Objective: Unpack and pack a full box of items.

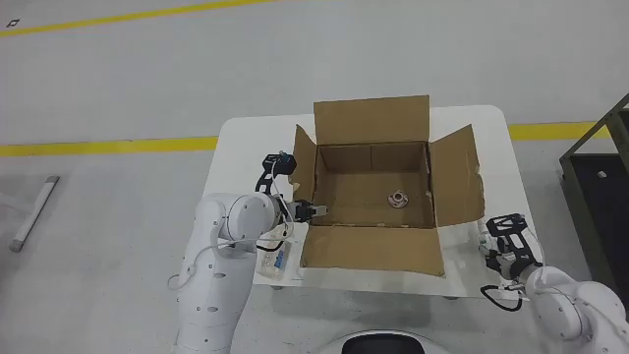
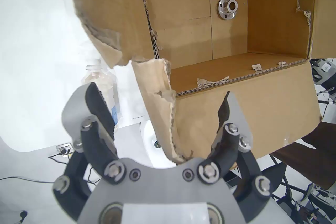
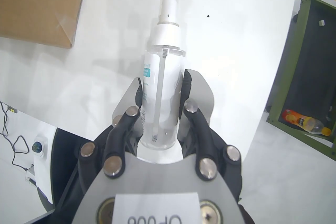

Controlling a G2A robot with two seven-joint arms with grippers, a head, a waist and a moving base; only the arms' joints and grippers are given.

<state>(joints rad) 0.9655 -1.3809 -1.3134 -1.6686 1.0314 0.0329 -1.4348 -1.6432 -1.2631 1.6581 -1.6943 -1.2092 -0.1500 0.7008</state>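
The right gripper [image 3: 162,87] is pinched on the lower body of a clear spray bottle [image 3: 163,62], whose white pump head points away from the wrist. It hangs over the near right corner of the white table [image 1: 251,157], well apart from the right side of the open cardboard box [image 1: 371,118].

The left gripper [image 2: 160,101] has its fingers [image 2: 95,101] spread wide at the box's near left corner. The torn, ragged edge of a flap [image 2: 160,83] sits between them, and whether either finger touches it cannot be told.

Inside the box, a round metal flange [image 2: 227,8] lies alone on the floor, toward the right wall. All four flaps are folded outward. A clear plastic bottle [image 2: 101,80] with a blue label lies on the table just left of the box, near the table's near edge.

On the floor right of the table stands a green rack [image 3: 287,57], with an orange drink bottle [image 3: 305,124] lying on its lower shelf.
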